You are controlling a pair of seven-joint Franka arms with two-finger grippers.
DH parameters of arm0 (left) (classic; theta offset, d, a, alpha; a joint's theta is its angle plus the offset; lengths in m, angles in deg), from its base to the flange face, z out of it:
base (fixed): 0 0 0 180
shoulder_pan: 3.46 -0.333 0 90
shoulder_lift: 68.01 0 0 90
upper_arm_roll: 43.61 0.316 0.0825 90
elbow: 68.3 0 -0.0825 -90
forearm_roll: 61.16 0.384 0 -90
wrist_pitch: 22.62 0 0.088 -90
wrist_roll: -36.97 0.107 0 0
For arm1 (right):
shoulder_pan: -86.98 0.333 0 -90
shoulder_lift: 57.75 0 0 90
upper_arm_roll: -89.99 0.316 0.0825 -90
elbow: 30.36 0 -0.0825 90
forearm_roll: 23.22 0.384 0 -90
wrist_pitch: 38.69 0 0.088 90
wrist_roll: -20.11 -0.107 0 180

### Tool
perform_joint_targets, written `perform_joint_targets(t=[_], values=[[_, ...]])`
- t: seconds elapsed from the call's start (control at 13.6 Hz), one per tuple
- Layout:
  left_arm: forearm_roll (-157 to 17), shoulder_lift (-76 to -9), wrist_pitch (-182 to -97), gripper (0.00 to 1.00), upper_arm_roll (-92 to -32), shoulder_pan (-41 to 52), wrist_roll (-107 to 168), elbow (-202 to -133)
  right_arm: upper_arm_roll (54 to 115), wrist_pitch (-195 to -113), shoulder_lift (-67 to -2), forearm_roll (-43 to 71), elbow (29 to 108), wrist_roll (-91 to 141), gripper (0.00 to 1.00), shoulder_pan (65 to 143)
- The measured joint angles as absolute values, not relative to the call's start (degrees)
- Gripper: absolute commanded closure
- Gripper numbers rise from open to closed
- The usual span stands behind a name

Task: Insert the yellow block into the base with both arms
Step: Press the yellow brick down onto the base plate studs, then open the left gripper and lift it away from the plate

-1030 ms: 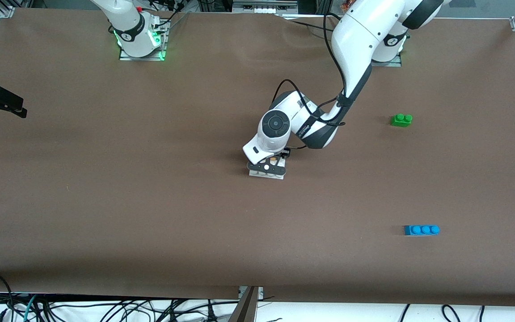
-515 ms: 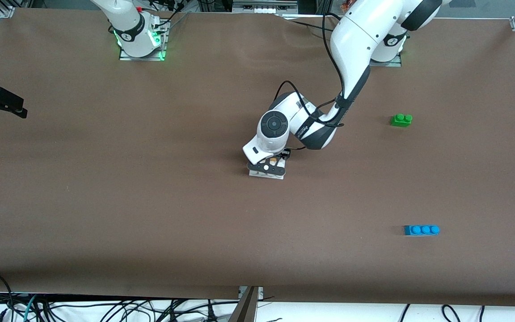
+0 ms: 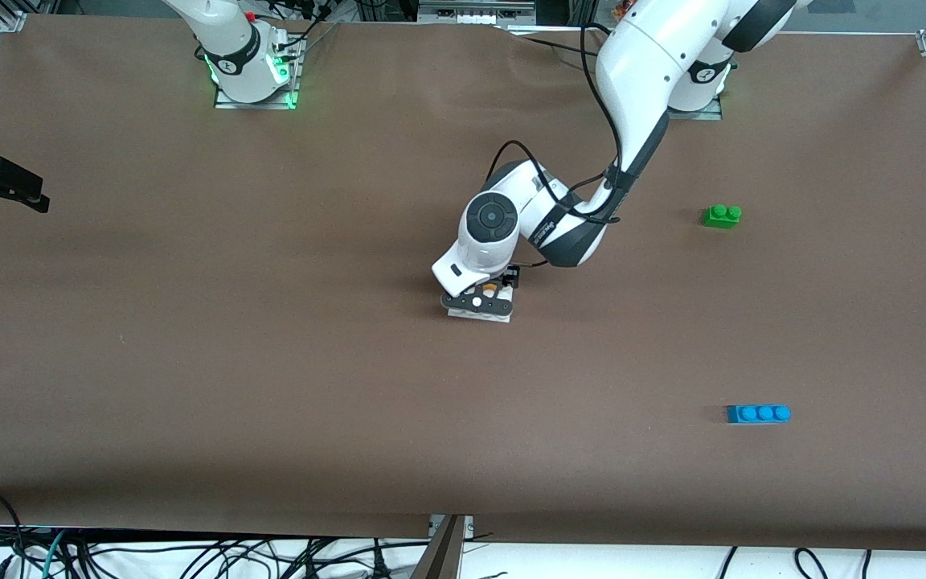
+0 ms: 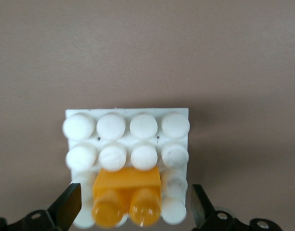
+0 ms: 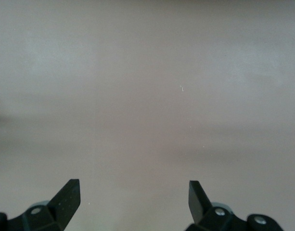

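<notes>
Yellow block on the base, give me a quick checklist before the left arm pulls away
1. Yellow block on base: ok.
2. Block pressed fully down: cannot tell.
3. Left gripper open, fingers apart from the block: ok.
4. Base flat on the table: ok.
5. Right gripper open over bare table, waiting: ok.
6. Green brick and blue brick away from the base: ok.

White arms (image 3: pixel 640 72) — black joints, cables
</notes>
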State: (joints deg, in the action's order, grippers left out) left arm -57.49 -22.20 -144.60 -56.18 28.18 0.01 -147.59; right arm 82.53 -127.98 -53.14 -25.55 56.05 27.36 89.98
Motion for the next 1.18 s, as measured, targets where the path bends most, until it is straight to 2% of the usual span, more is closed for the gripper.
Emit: perform_joint_targets(t=[0.29,0.74,0.96,1.18], values=[[-57.49,-31.43,-132.22,0.0,-55.52,26.19,-0.97,-146.17,82.53,-127.98,-53.12,-25.55,56.07,27.36,0.0,89.97],[-57.49,-47.74,-114.78,0.0,-55.07,13.46,0.73,-146.06,82.53,-127.98,-53.1,-25.55,56.09,27.36,0.0,89.97],[-58.49,-53.5,-110.08,0.0,-53.84,8.42,8.64,-147.01,82.52,-127.98,-53.1,-25.55,56.1,27.36,0.0,89.97],[-63.34,-57.18,-109.91,0.0,-52.53,-0.25,18.86,-151.65,82.52,-127.98,-53.1,-25.55,56.1,27.36,0.0,89.96]])
